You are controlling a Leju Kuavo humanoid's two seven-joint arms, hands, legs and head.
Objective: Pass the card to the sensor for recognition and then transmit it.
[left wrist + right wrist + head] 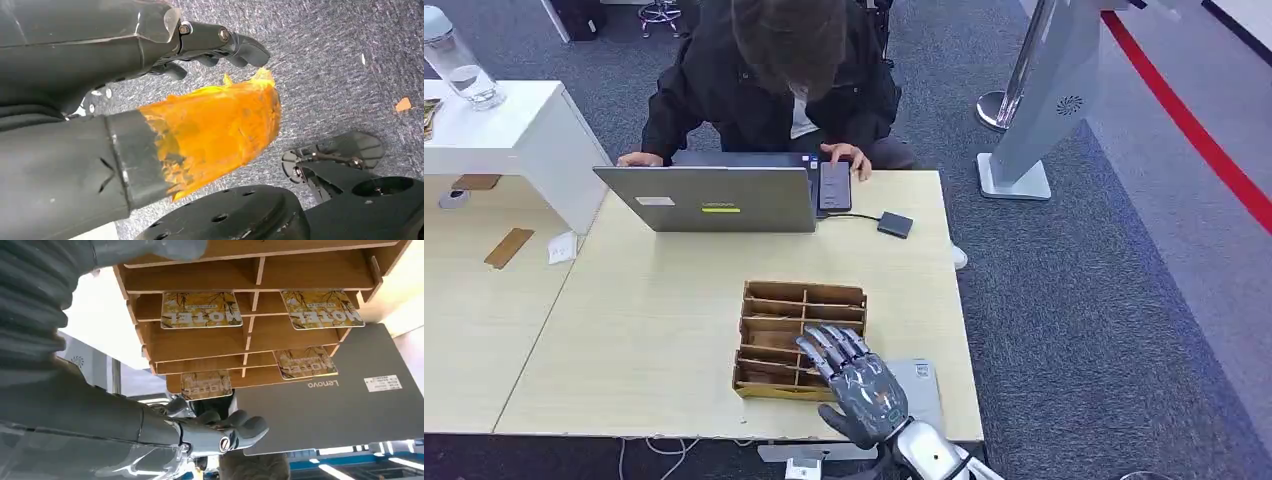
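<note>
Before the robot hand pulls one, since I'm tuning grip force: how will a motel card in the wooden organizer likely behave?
The motel card looks thin and flat, so probably light and fairly stiff. Its printed face seems glossy, so it may be slippery. It stands upright in a compartment of the wooden organizer, so the dividers could hinder the right robot hand getting around an edge.

A wooden slotted organizer (250, 315) is seen with four "MOTEL" cards (200, 310) standing in its compartments. Beyond the organizer, a grey Lenovo laptop lid (340, 410) is seen. The right hand (220, 432) is held empty beside the organizer, fingers extended.
</note>
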